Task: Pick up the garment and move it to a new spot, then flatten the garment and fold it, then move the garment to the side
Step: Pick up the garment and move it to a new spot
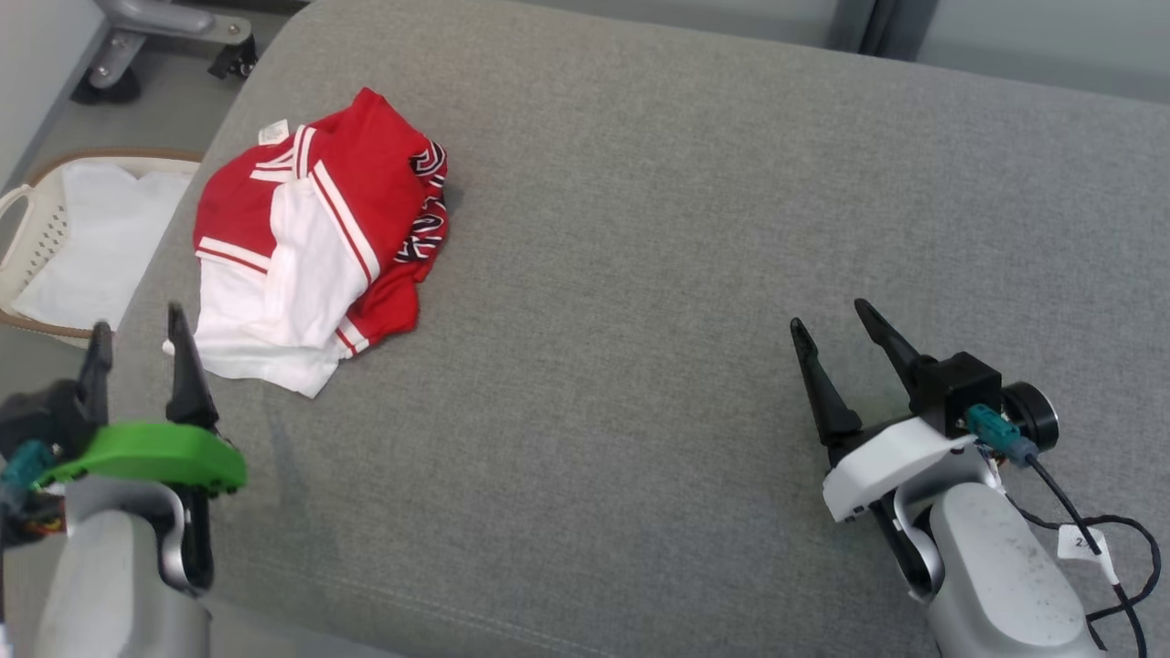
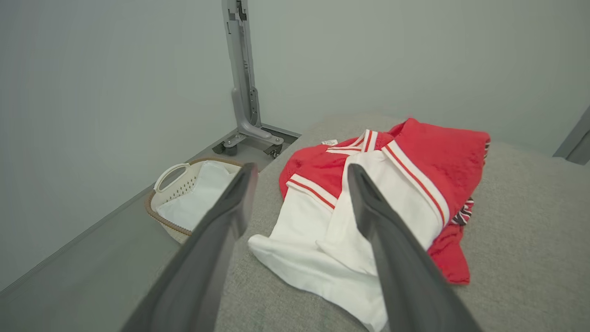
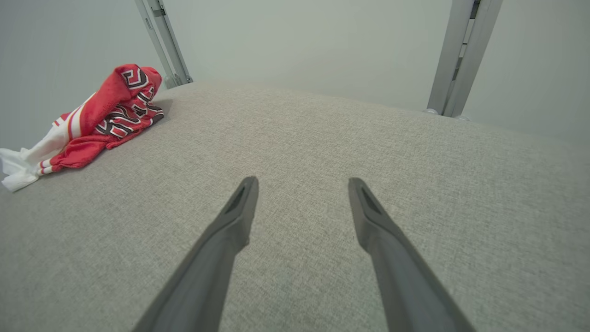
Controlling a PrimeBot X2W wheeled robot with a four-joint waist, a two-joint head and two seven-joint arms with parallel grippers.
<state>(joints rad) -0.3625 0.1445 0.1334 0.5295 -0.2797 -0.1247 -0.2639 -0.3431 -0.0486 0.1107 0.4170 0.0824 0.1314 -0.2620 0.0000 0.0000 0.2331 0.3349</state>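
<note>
A red and white garment (image 1: 311, 242) lies crumpled in a heap at the far left of the grey cushioned surface (image 1: 658, 274). From the left wrist view the garment (image 2: 396, 193) lies just beyond the fingers, white part nearest. My left gripper (image 1: 137, 324) stands open at the lower left, short of the heap's white edge, holding nothing. Over bare grey fabric at the lower right, my right gripper (image 1: 830, 315) is open and empty. In the right wrist view the garment (image 3: 92, 120) lies far to the left, showing a dark patterned trim.
A cream laundry basket (image 1: 27, 228) holding white cloth sits on the floor left of the surface. A grey wheeled stand base (image 1: 164, 37) is on the floor beyond it. Metal posts (image 3: 456, 55) rise behind the surface's far edge. Cables hang from my right wrist (image 1: 1097, 548).
</note>
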